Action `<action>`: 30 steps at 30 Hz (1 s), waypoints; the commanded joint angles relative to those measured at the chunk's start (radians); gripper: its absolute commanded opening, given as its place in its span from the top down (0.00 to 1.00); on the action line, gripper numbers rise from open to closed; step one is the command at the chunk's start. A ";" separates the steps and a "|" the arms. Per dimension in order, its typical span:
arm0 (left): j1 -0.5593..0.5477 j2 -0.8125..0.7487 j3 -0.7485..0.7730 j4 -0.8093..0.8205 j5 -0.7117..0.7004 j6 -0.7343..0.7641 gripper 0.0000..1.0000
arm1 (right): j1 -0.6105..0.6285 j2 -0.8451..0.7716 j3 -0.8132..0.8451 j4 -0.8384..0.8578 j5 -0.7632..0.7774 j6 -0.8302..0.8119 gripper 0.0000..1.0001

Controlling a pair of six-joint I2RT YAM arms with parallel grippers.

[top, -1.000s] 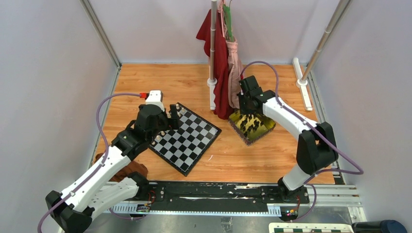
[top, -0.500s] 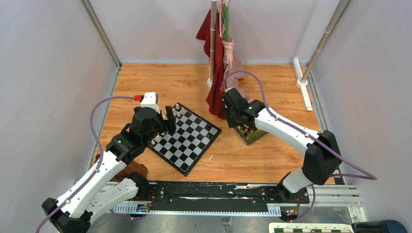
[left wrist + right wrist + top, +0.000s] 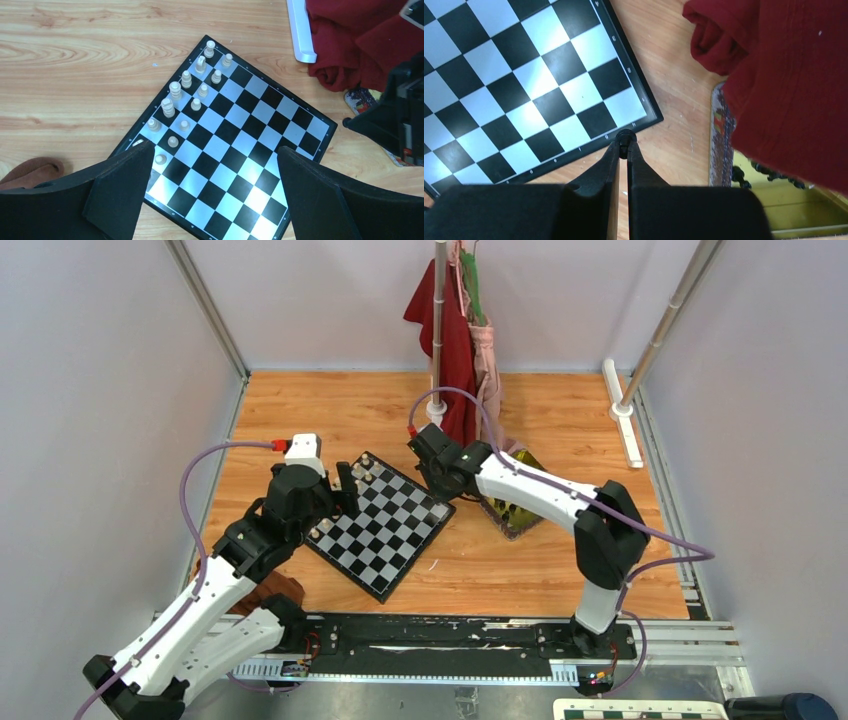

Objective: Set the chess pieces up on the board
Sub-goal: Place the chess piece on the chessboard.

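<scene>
Black chess piece [image 3: 625, 136] in right hand [image 3: 623, 149]

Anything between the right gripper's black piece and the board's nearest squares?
Nothing visible. The right gripper holds the black piece just beyond the border of the board; the nearest squares are bare, and the red cloth lies away from them.

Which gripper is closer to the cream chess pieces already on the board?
Left. The left gripper hangs open right above the cream pieces. The right gripper, shut on a black piece, is just outside the board's opposite edge.
</scene>
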 commanded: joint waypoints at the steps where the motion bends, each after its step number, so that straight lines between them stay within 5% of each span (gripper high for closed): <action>1: -0.009 -0.010 0.015 -0.013 -0.013 -0.005 0.00 | 0.011 0.072 0.079 -0.031 -0.002 -0.034 1.00; 30: -0.009 0.001 0.003 -0.010 -0.017 -0.003 0.00 | -0.003 0.303 0.223 -0.031 -0.073 -0.057 1.00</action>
